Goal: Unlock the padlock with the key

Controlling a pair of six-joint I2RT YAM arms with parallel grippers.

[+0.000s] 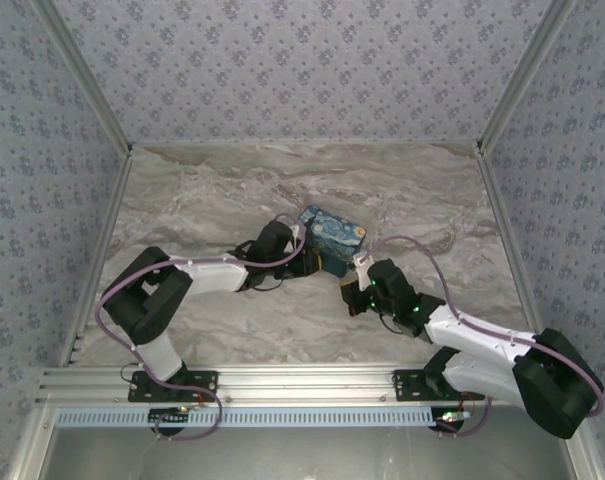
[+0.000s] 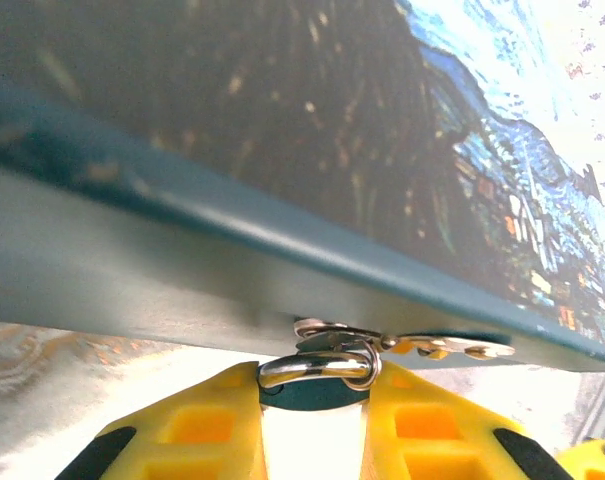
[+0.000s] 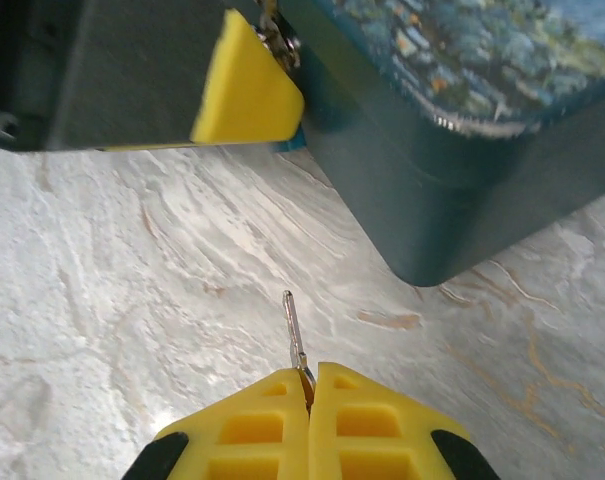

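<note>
Padlock (image 2: pixel 317 393) at six o'clock in the left wrist view, pinched between the left gripper's (image 2: pixel 314 402) fingers, shackle (image 2: pixel 312 368) through the starry box's (image 2: pixel 282 120) hasp (image 2: pixel 422 347). Right wrist view: right gripper (image 3: pixel 309 385) clamped on the key (image 3: pixel 295 335), tip toward twelve. Overhead, both grippers sit at the box's near edge.

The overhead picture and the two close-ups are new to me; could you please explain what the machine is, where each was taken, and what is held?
Two robot arms are bolted at the near edge of a table. The overhead view looks down from behind them; each close-up comes from a camera on one wrist, its yellow fingers in view. A starry-night box lies on the table. The left gripper pinches the padlock hanging on the box. The right gripper, shut, holds the key.
</note>
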